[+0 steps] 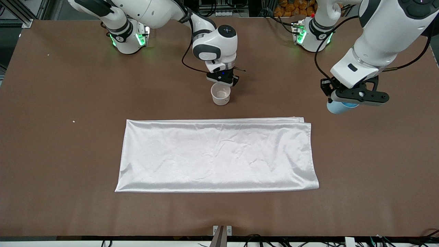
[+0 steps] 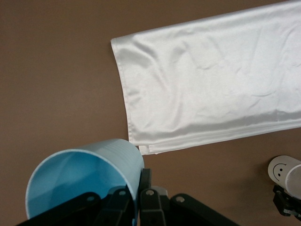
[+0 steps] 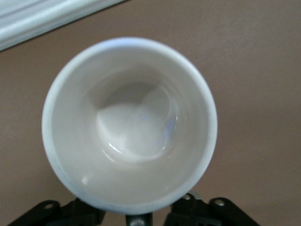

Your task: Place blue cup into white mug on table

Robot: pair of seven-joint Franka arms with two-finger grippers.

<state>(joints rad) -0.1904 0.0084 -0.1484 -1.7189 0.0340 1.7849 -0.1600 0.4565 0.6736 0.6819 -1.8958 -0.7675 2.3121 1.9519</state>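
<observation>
The white mug point(image 1: 220, 94) stands upright on the brown table point(image 1: 68, 137), farther from the front camera than the cloth, near the table's middle. My right gripper point(image 1: 223, 81) is at the mug's rim on the side toward the robots' bases and is opening. The right wrist view looks straight down into the empty cream mug point(image 3: 129, 122), with the right gripper point(image 3: 138, 217) at its edge. My left gripper point(image 1: 347, 100) is shut on the blue cup's point(image 1: 337, 107) wall and holds it tilted over the table toward the left arm's end. The left wrist view shows the cup point(image 2: 84, 176) and the mug's face marks point(image 2: 281, 168).
A shiny white cloth point(image 1: 216, 154) lies flat across the middle of the table, nearer the front camera than the mug; it also shows in the left wrist view point(image 2: 211, 80). Bare brown table surrounds it on all sides.
</observation>
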